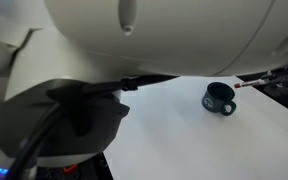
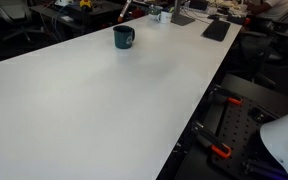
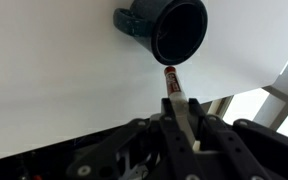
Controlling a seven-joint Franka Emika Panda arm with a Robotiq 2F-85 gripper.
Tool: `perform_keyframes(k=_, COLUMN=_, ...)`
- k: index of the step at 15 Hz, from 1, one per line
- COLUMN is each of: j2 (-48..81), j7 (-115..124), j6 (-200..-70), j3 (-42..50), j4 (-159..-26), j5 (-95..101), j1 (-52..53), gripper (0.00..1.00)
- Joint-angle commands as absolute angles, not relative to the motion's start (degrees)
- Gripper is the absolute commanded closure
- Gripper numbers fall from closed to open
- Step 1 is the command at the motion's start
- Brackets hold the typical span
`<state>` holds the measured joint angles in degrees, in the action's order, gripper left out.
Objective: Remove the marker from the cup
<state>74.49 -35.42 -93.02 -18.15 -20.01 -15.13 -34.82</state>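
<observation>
- We see a wide white table (image 2: 104, 100) in both exterior views.
- Our gripper (image 3: 181, 110) is clenched on the marker in the wrist view.
- The dark teal cup (image 3: 169, 28) stands upright on the table.
- The marker (image 3: 170, 80) points towards the cup, tip just beside the rim.

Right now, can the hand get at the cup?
Probably yes: in the wrist view the cup is close ahead of the hand, with only bare table between. But the marker sticks out from the hand and would touch the cup first.
</observation>
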Motion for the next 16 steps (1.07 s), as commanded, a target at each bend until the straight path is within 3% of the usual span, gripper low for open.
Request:
perform_keyframes(k=1, j2=72.71, j7=-37.24, j6=-94.86, j3=-16.65, j4=-20.01, j5=-16.72, j1=-34.55, gripper=0.95)
perform_keyframes(k=16, j2=78.17, j7=-34.33, j6=-96.25, j3=-11.16, j4=-20.38, j5=-15.17, j1=-35.88, gripper=0.95)
